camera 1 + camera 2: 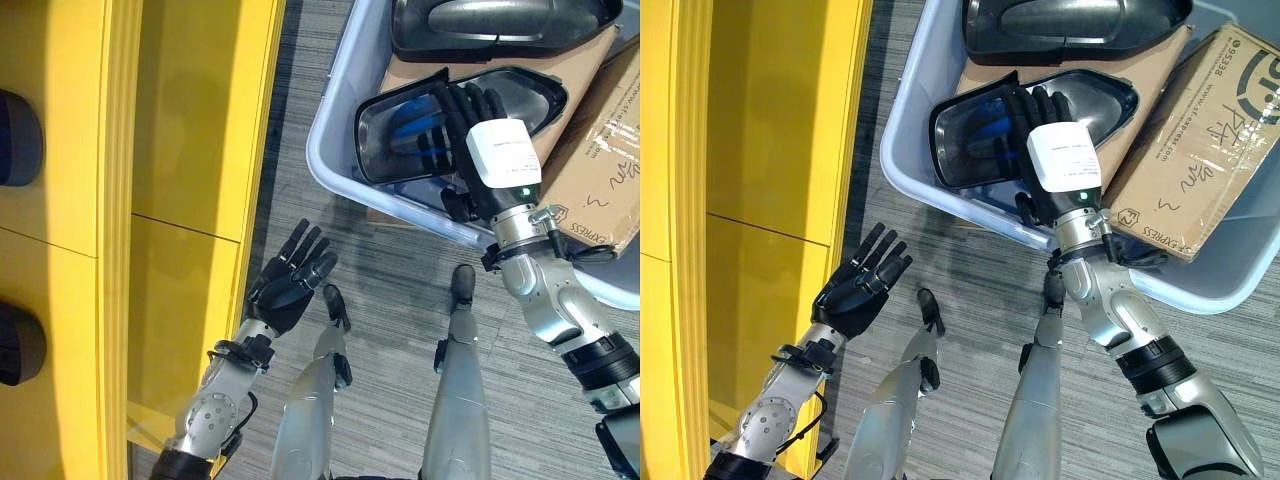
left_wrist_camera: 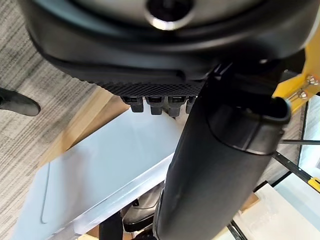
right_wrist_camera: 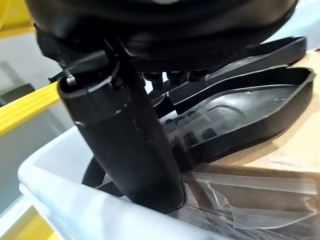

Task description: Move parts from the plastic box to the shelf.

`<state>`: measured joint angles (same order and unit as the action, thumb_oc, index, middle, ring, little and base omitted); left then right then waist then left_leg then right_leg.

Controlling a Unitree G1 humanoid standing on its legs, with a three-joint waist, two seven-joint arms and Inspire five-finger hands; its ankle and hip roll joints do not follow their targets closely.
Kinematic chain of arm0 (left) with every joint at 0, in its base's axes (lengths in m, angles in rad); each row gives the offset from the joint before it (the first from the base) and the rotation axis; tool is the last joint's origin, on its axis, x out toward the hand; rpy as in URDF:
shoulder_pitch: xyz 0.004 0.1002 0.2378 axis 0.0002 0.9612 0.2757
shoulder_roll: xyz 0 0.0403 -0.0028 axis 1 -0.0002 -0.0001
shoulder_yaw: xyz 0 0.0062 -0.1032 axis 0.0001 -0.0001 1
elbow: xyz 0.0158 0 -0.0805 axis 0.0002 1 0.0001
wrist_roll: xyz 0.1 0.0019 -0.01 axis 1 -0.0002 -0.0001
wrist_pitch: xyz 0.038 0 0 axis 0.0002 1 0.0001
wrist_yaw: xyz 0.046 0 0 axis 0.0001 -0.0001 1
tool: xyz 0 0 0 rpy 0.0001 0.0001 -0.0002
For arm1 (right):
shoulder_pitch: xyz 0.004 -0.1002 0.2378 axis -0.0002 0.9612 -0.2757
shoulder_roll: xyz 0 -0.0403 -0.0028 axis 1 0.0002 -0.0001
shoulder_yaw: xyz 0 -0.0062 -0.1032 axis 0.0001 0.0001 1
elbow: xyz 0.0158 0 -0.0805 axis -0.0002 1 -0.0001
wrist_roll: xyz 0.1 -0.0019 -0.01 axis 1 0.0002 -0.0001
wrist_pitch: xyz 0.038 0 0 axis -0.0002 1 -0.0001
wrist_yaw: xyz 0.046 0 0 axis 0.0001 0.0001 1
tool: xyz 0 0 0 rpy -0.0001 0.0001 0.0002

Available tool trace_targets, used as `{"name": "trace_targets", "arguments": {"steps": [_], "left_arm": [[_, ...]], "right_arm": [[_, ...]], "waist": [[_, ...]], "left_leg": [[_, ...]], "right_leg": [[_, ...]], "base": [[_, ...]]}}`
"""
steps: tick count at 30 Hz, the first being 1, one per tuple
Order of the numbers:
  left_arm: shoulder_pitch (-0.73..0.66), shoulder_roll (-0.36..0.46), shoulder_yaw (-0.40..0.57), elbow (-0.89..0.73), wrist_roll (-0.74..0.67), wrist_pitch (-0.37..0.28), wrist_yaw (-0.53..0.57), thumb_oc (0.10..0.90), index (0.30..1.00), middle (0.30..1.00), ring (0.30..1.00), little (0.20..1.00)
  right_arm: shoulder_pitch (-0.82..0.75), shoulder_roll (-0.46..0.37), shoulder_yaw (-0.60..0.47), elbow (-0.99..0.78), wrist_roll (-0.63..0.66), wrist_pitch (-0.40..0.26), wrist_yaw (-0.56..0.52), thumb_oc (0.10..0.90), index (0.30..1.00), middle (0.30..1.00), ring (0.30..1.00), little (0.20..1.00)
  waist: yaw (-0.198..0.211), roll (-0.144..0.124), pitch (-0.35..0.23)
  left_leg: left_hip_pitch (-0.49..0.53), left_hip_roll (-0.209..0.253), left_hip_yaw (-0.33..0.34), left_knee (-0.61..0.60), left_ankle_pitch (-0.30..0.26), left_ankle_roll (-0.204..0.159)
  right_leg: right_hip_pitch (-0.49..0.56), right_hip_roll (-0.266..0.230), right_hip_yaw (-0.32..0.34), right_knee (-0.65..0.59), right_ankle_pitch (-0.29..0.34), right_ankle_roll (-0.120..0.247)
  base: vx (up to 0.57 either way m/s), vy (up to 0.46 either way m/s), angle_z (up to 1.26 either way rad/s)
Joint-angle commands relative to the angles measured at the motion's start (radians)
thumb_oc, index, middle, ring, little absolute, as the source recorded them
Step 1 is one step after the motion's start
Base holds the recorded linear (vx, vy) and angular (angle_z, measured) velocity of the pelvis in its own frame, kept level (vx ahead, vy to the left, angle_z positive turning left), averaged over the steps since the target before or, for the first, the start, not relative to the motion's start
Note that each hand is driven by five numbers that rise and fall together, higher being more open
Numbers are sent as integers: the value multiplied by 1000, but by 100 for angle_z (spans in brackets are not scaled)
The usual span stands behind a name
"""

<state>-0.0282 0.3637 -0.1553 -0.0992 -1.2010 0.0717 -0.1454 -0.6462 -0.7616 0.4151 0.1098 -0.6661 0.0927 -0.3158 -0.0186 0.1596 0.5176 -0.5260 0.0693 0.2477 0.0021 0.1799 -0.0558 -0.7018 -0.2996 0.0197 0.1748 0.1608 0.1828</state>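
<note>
A pale plastic box point(image 1: 335, 175) stands on the floor at the upper right. Inside it lies a glossy black shell-shaped part point(image 1: 390, 135), with a second black part point(image 1: 500, 25) behind it. My right hand point(image 1: 470, 120) reaches into the box, its straight fingers spread on the nearer part's hollow side and its thumb point(image 3: 130, 140) down by the part's near edge. My left hand point(image 1: 290, 280) hovers open above the floor, palm up, beside the yellow shelf point(image 1: 190, 150).
A brown cardboard box point(image 1: 610, 150) and a flat cardboard sheet lie in the plastic box under and beside the parts. Two dark rounded things point(image 1: 15, 135) sit on the shelf at the far left. Grey carpet lies between shelf and box.
</note>
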Motion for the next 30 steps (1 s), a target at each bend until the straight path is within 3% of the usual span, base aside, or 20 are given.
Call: {"name": "trace_targets", "arguments": {"steps": [1, 10, 12, 25, 30], "left_arm": [[-7, -32, 3, -80, 38, -61, -66, 900, 1000, 1000, 1000, 1000], [-9, -30, -21, -49, 37, -58, -79, 900, 1000, 1000, 1000, 1000], [-9, -25, -25, -44, 39, -60, -85, 900, 1000, 1000, 1000, 1000], [-21, -19, -45, -34, 56, -62, -95, 900, 1000, 1000, 1000, 1000], [-21, -17, -55, -33, 52, -67, -104, 900, 1000, 1000, 1000, 1000]], "right_arm": [[-115, -77, 5, -41, -65, -54, -93, 900, 1000, 1000, 1000, 1000], [-250, -145, 76, 108, -40, -60, -99, 900, 1000, 1000, 1000, 1000], [-301, -151, 111, 146, -14, -28, -92, 900, 1000, 1000, 1000, 1000], [-399, -142, 171, 318, 41, 18, -92, 900, 1000, 1000, 1000, 1000], [-422, -139, 171, 392, 50, 19, -139, 900, 1000, 1000, 1000, 1000]], "waist": [[13, 102, 2], [34, 122, 2], [44, 124, 2], [69, 137, 2], [75, 146, 2]], "left_leg": [[-78, -44, -46, 101, -81, 1], [-91, -50, -71, 122, -103, -10], [-103, -50, -76, 126, -103, -10], [-142, -48, -95, 139, -100, -9], [-153, -47, -94, 144, -100, -9]], "right_leg": [[-47, 70, -108, 160, -168, -84], [-72, 64, -100, 215, -216, -83], [-84, 64, -104, 224, -219, -85], [-128, 68, -108, 270, -235, -92], [-140, 63, -112, 278, -235, -92]], "base": [[-12, -40, 4], [14, -19, 4], [-5, -66, 4], [1, -21, 3], [-1, 3, 3]]}}
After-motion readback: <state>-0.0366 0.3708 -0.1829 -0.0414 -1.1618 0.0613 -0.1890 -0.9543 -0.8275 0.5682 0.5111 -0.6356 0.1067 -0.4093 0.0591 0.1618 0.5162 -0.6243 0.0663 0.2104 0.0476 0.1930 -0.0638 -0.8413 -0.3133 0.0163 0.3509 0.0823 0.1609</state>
